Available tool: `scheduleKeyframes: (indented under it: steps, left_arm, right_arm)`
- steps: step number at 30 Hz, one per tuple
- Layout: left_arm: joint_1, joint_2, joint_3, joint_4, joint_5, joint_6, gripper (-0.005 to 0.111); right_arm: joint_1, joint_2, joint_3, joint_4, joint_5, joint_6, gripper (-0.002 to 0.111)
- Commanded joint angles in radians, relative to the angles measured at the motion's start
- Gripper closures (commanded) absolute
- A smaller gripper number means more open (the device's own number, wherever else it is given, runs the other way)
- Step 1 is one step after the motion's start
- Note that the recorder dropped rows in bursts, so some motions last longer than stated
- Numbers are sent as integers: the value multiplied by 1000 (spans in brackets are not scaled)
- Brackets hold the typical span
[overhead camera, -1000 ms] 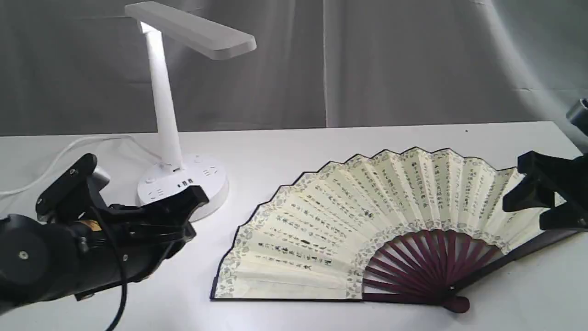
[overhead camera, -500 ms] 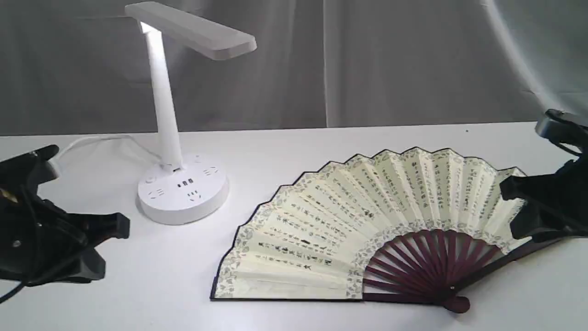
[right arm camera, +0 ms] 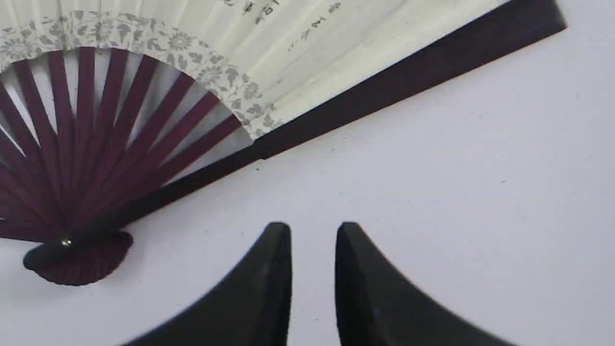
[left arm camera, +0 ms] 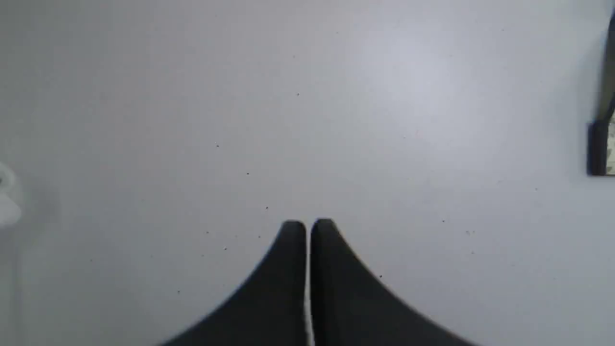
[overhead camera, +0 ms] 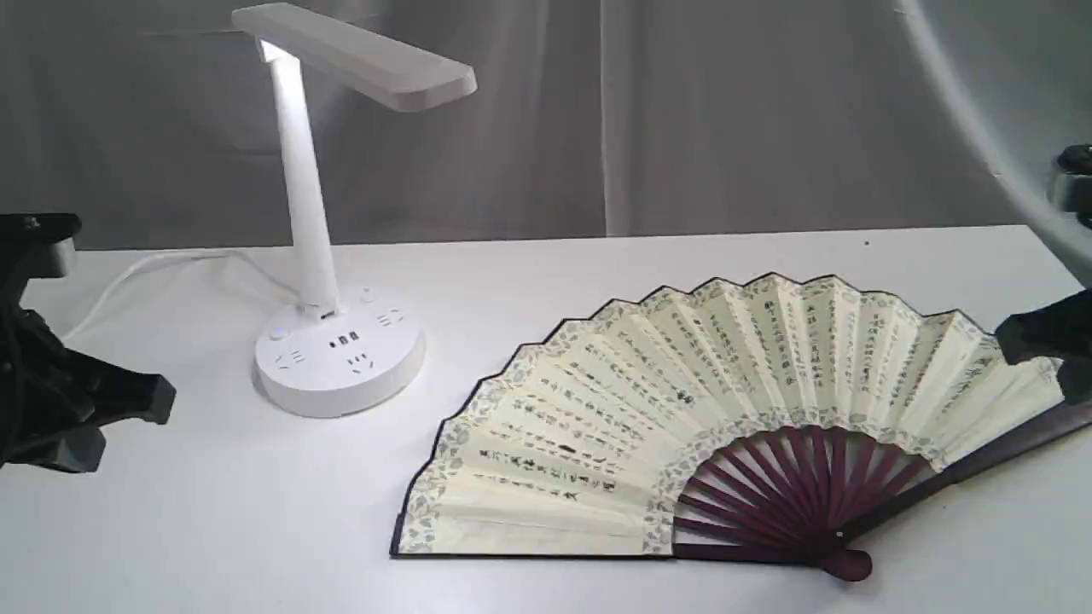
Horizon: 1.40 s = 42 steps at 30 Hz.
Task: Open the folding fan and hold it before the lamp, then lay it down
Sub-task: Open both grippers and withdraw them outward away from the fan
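Observation:
The folding fan (overhead camera: 682,409) lies spread open and flat on the white table, pleats toward the back and its maroon pivot (overhead camera: 845,563) near the front. The white lamp (overhead camera: 324,256) stands at the back left, its head lit. My left gripper (overhead camera: 145,401) is at the far left edge, well away from the fan. In the left wrist view its fingers (left arm camera: 307,226) are pressed together over bare table. My right gripper (overhead camera: 1036,341) sits at the far right edge, beside the fan's right guard (right arm camera: 408,81). Its fingertips (right arm camera: 312,228) stand slightly apart with nothing between them.
The lamp's white cord (overhead camera: 162,264) runs left from the round base (overhead camera: 341,362) along the back of the table. A grey curtain (overhead camera: 682,111) hangs behind the table. A corner of the fan (left arm camera: 600,144) shows in the left wrist view.
Both arms have drawn back outward, the left to the left edge and the right to the right edge. The left fingers have come together and the right ones have narrowed. The fan stays put.

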Motion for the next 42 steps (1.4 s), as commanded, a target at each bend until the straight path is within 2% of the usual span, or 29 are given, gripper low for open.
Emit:
scheduleKeyframes:
  steps: [1,10,16,18,20,25,30,37,42]
  left_arm:
    - [1,-6,-4,9,-2,-11,107]
    - [1,-6,-4,31,-6,-3,107]
    - [1,-6,-4,31,0,-3,107]
    - [1,-6,-3,31,4,-3,107]
    - [1,-6,-3,31,10,-3,107]
    - [1,-6,-3,83,8,1,107]
    - [2,-6,-3,32,11,49,107]
    - [75,-6,-3,-52,53,83,107]
    - [77,-17,-3,-5,72,95,107]
  right_arm:
    - [28,-60,0,-100,28,30,91]
    - [27,-124,0,-64,67,33,91]
    - [27,-124,0,-41,77,105,91]
    - [27,-124,0,-41,87,105,96]
    - [27,-124,0,-38,91,107,107]
    - [27,-124,0,15,98,108,108]
    - [27,-120,0,22,92,108,108]
    - [27,-88,49,20,82,91,108]
    - [27,-88,93,-15,36,85,108]
